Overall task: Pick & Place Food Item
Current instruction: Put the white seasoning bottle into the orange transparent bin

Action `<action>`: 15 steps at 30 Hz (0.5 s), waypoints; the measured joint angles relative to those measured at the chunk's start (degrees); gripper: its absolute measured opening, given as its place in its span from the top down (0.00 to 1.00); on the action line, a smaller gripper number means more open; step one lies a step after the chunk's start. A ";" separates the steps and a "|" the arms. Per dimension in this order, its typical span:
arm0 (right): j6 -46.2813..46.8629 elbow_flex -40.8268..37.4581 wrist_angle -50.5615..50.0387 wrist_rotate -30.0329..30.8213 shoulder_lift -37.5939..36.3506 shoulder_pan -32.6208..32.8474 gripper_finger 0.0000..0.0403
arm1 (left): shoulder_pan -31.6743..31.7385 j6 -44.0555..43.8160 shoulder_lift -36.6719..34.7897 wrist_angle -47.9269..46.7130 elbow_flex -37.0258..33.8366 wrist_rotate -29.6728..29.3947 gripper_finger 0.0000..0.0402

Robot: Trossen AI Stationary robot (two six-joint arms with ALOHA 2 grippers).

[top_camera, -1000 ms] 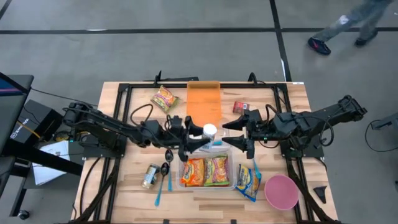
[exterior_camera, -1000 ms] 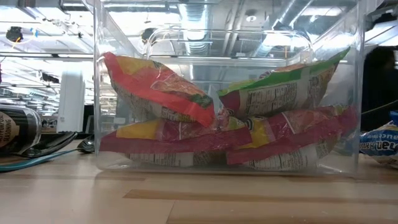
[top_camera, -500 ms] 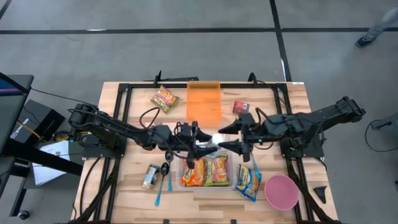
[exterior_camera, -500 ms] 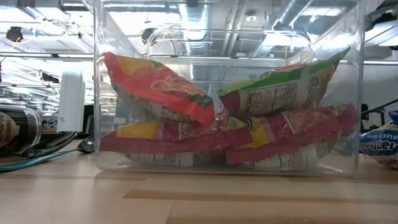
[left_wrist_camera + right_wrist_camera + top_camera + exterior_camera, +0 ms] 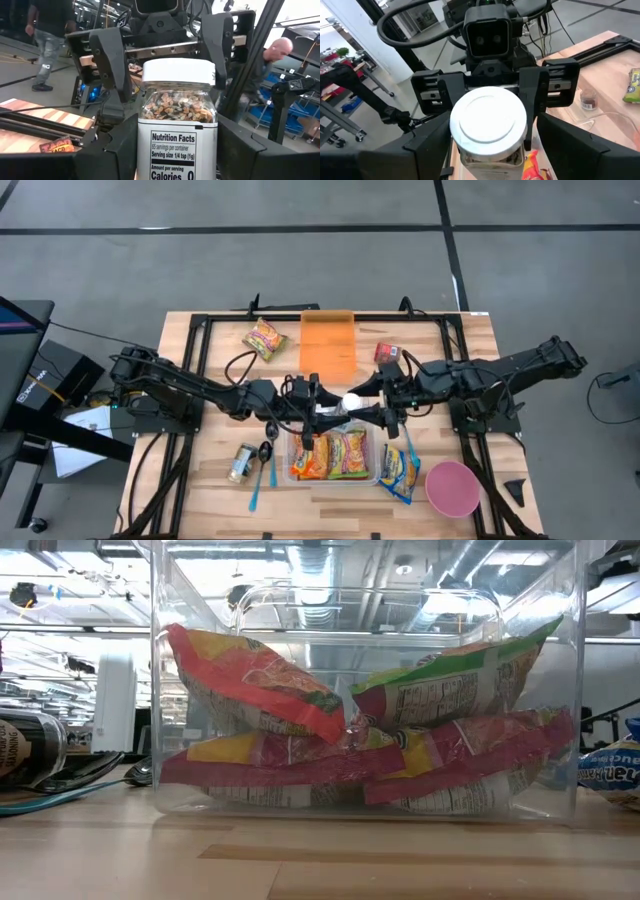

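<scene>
We see the spice jar (image 5: 177, 120), white lid, mixed seasoning inside, held up above the bench (image 5: 180, 480) at mid-span, right over the back edge of the clear bin (image 5: 333, 476). Both arms meet on it.

High view gives us only the white lid as a bright dot between the two grippers. L wrist view adds what that misses: the nutrition label facing the cam and the L fingers (image 5: 240, 150) flanking the jar's lower body on both sides, closed partway on it. Behind the jar there, the right gripper (image 5: 162, 60) faces us, its fingers (image 5: 112, 60) wide, one either side of the lid end. R wrist view shows the lid top-on, w/ the left gripper (image 5: 490, 97) behind it and the R fingers standing beside the jar; we can't tell whether they press it or just bracket it.

Low view shows no arms or jar, only the bin front w/ noodle packets (image 5: 360, 755) stacked inside.

Elsewhere on the bench: orange board (image 5: 328, 345), pink bowl (image 5: 452, 488), blue spoon (image 5: 256, 492).

People stand in the room beyond, per L wrist view.
</scene>
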 joint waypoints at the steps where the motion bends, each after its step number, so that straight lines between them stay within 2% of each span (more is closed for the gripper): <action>1: 0.00 0.00 0.06 -0.02 0.00 -0.02 0.29 | 0.02 0.00 0.00 0.04 0.00 -0.01 0.51; 11: -0.07 0.00 0.09 -0.83 -0.02 -0.68 0.29 | 0.31 -0.22 -0.02 -0.02 0.00 0.12 0.51; 15: -0.20 0.00 0.13 -0.81 -0.02 -0.68 0.35 | 0.31 -0.26 -0.02 -0.10 -0.02 0.02 0.51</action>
